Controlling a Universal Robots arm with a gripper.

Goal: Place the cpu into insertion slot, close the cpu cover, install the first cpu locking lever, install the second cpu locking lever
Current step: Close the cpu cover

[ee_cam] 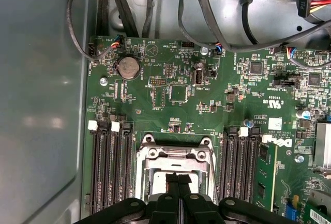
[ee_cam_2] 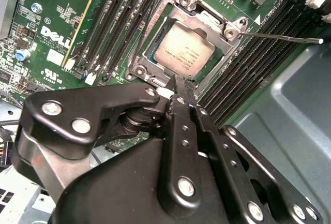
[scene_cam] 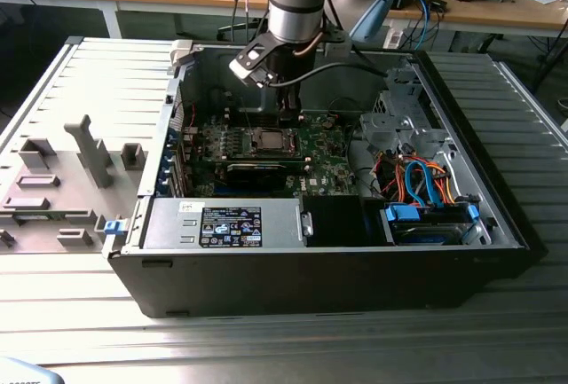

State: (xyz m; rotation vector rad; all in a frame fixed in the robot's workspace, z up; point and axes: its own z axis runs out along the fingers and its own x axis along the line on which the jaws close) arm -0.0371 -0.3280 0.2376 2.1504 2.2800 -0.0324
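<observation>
The cpu (ee_cam_2: 181,53), a dull silver square, lies flat in the insertion slot (scene_cam: 266,141) on the green board. The cpu cover (ee_cam_2: 199,11) is down around it as a silver frame, and the chip's top shows through its opening. The cpu cover (ee_cam: 176,154) also shows in the first wrist view. A thin locking lever (ee_cam_2: 279,38) sticks out from one socket corner over the memory slots. My gripper (ee_cam_2: 177,81) hangs just above the socket's edge, fingers pressed together with nothing seen between them. The gripper (ee_cam: 178,178) and gripper (scene_cam: 288,116) stand over the socket.
Black memory slots (ee_cam_2: 119,22) flank the socket on both sides. A long black card (scene_cam: 257,169) lies just in front of it. The case wall (ee_cam_2: 289,110) rises close by. Orange and blue cables (scene_cam: 417,180) fill the exterior view's right. A grey fixture tray (scene_cam: 62,180) sits outside the case.
</observation>
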